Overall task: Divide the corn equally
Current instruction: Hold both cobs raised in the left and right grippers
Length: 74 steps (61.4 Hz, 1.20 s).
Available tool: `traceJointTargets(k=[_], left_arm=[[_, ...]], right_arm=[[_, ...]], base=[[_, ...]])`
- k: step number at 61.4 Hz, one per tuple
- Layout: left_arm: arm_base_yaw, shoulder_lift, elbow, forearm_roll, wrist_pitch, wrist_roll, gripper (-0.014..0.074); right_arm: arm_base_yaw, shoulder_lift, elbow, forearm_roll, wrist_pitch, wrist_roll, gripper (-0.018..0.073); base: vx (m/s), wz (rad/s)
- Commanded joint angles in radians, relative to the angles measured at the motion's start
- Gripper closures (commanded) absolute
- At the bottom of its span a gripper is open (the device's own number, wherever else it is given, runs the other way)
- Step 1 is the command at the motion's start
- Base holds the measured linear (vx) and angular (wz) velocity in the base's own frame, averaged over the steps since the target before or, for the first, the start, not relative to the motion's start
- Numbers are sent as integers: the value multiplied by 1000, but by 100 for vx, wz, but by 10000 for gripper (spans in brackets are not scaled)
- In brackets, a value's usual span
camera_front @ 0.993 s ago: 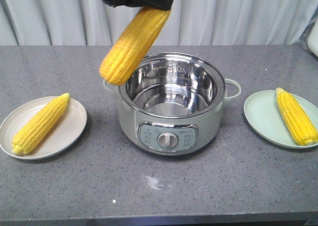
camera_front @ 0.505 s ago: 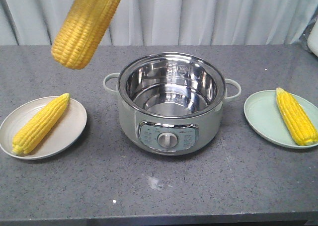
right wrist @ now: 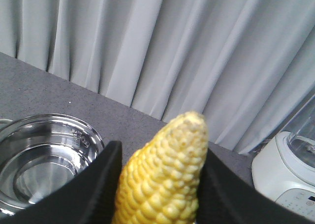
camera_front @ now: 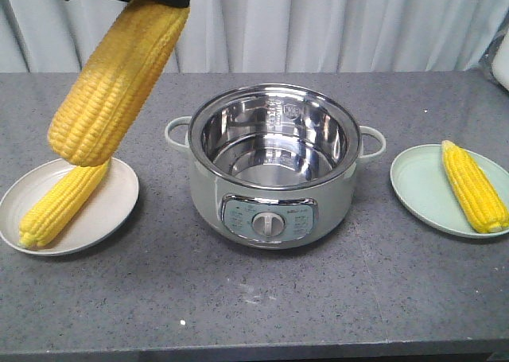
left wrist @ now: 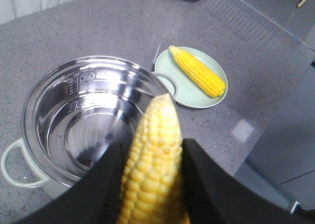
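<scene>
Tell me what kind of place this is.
Likely a kitchen-style test counter: a grey speckled countertop, an electric cooking pot, a green plate with corn, and curtains behind.

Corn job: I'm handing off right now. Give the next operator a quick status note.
Left gripper: shut on left cob, above the beige plate.
Right gripper: shut on right cob, seen only in its wrist view.
Plated: first cob on beige, second cob on the green plate; pot empty.
Left to do: set each held cob on its side's plate, two each.

Steel pot (camera_front: 338,199) between beige plate (camera_front: 107,208), green plate (camera_front: 417,183).
</scene>
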Motion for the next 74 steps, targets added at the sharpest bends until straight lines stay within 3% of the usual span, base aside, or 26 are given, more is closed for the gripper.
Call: traceJointTargets(k=[1, 74], left_arm=[[1, -36, -18, -34, -30, -9, 604], [1, -36, -18, -34, -30, -9, 603]], right_arm=[[-4, -3, -19, -3, -65, 2, 564], [-4, -3, -19, -3, -63, 2, 564]], base=[[0, 0], [0, 0]])
